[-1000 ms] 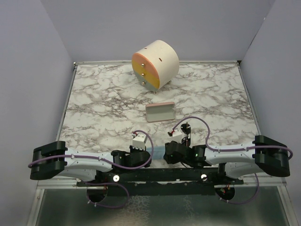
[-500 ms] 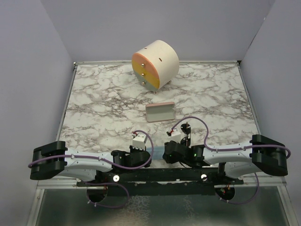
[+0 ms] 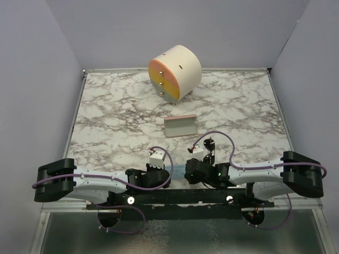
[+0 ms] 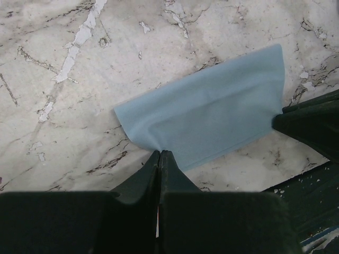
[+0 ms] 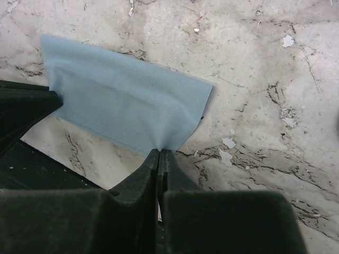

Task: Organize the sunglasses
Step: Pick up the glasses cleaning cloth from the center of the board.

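Note:
Both grippers are shut on the light blue cloth point(image 4: 206, 119), folded over on the marble near the front edge. My left gripper point(image 4: 160, 153) pinches one corner and my right gripper point(image 5: 160, 151) pinches the opposite corner of the cloth point(image 5: 122, 98). In the top view only a sliver of cloth point(image 3: 179, 166) shows between the left gripper point(image 3: 170, 170) and the right gripper point(image 3: 187, 168). A small dark thing that looks like the sunglasses point(image 3: 211, 143) lies just beyond my right wrist, partly hidden by the cable. The pink case point(image 3: 180, 127) lies mid-table.
A round cream drawer unit point(image 3: 175, 73) with orange fronts stands at the back centre. The marble table point(image 3: 116, 116) is walled by purple panels on the left, right and back. The black base rail point(image 3: 175, 197) runs along the near edge.
The right arm's elbow has shifted slightly to the left; the right gripper has closed on the cloth, and the left gripper stays shut on it.

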